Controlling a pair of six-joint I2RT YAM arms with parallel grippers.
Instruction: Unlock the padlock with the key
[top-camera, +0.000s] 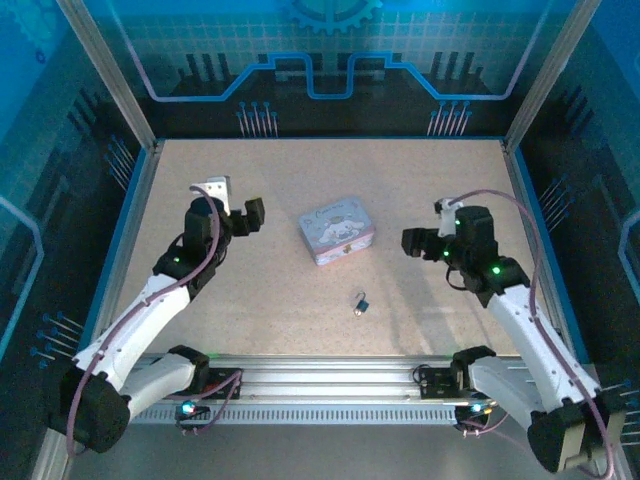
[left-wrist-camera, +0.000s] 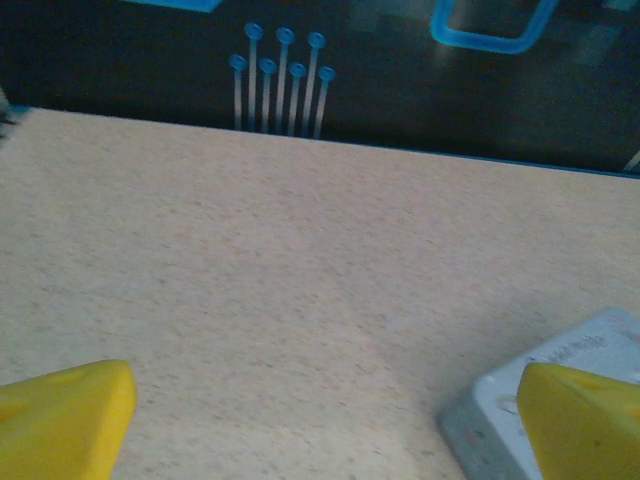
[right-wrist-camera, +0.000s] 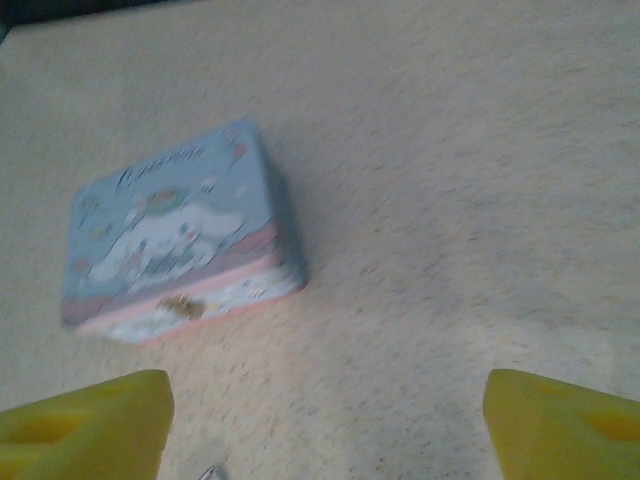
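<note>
The tiny bluish padlock lies on the table in front of the tin, between the two arms and touched by neither. A dark sliver at its lower left may be the key, but I cannot tell the two apart at this size. My left gripper hovers left of the tin, and its yellow fingers stand wide apart over bare table. To the right of the tin my right gripper is open, with yellow fingers spread and nothing between them. A small metal glint shows at the bottom edge of the right wrist view.
A lavender-blue cartoon-printed tin sits mid-table, seen whole in the right wrist view; one corner of the tin shows beside my left gripper's right finger. Blue-edged walls enclose the table.
</note>
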